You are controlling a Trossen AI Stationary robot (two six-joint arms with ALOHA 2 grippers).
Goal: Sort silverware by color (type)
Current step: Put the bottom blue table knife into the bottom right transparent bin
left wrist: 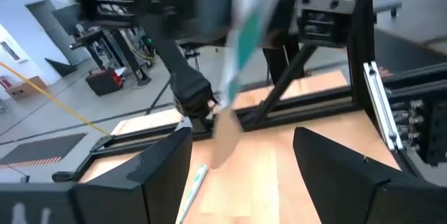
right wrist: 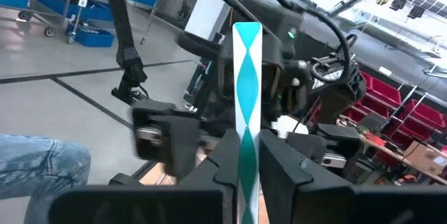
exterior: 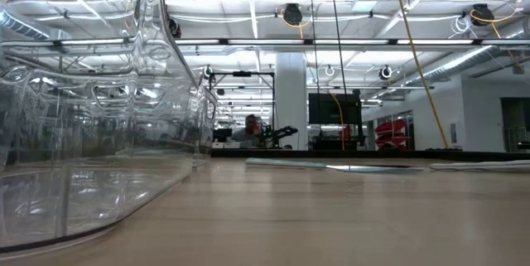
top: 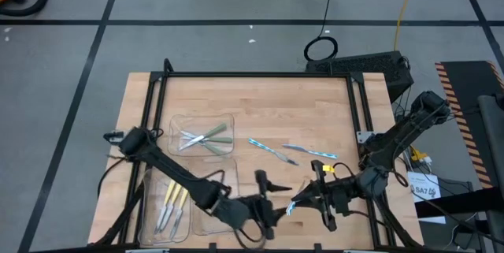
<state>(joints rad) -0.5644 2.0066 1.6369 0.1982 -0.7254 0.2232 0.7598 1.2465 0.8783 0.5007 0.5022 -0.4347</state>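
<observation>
- Seen from above, the lower middle of the high view holds both pincers facing each other: the left gripper (top: 272, 206) stands with its fingers spread, and the right gripper (top: 309, 199) pinches a blue utensil (top: 292, 206) between them.
- At centre left of that view a clear tray (top: 175, 123) holds the pale green utensils (top: 206, 137); a second tray (top: 148, 206) at lower left holds the yellow utensils (top: 172, 203). Two loose blue utensils (top: 268, 150) lie on bare wood at centre. By my reckoning green and yellow are sorted and blue is still to do.
- A third tray seems to sit under the left arm at the bottom, but the arm covers most of it.
- Across the low view, a clear tray wall (exterior: 99, 108) fills the left half; thin utensils (exterior: 331, 165) show only as a faint line at mid-frame. No gripper appears. A person sits far back at centre.
- Through the left wrist view, the spread fingers (left wrist: 160, 168) sit at the bottom, and the blurred teal and white handle (left wrist: 241, 35) hangs at top centre, apart from them. Another blue utensil (left wrist: 192, 189) lies on the table below.
- Through the right wrist view, the fingers (right wrist: 279, 165) press on the striped handle (right wrist: 246, 91), which stands upright at centre; its metal end is out of sight.
</observation>
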